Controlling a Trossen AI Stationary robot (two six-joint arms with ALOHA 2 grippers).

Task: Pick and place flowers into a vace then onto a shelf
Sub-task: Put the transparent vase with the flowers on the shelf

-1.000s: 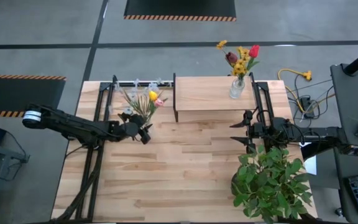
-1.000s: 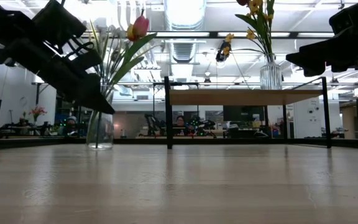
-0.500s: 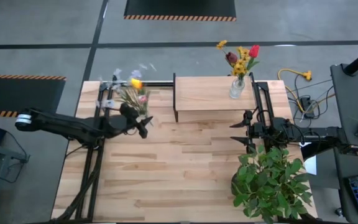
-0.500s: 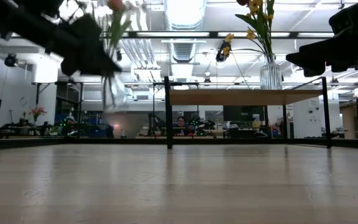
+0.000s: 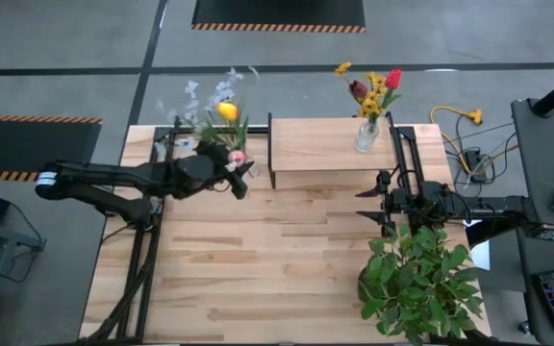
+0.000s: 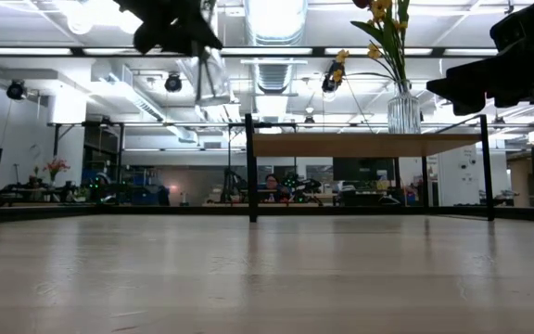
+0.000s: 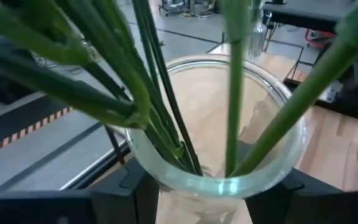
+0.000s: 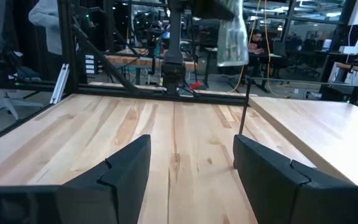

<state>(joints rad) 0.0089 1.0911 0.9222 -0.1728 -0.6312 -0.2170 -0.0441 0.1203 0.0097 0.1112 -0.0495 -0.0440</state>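
A clear glass vase [image 7: 272,93] hangs well above the table's far left, its base above the shelf top, with my left gripper [image 5: 235,179] shut on it. It holds flowers: a yellow head [image 5: 227,111], a pink one [image 5: 238,157] and pale blue sprigs [image 5: 210,91]. Their green stems [image 7: 166,112] fill the left wrist view. The shelf [image 5: 320,144] stands just right of it. A second vase [image 5: 365,136] of red and yellow flowers stands on the shelf's right end. At the table's right side my right gripper [image 5: 373,204] waits open, holding nothing. My left gripper pinches the vase's glass wall [image 7: 166,185] just under the rim, one finger [image 7: 132,196] on either side. The fingers come from the table's left, nearly level and slanting a little down. The vase is clear of the table, about upright, its base [image 6: 213,88] hanging below the fingers.
A bushy green plant [image 5: 419,281] stands at the table's near right corner, beside my right gripper. The shelf's black legs [image 6: 249,167] stand between the lifted vase and the shelf's underside. Bare planks [image 5: 258,269] fill the table's middle and near left.
My left gripper has risen steeply with the vase and gone a little toward the shelf. The vase, which stood on the table a second ago, is lifted clear and now hangs with its base above the shelf top, the flowers swinging toward the far edge.
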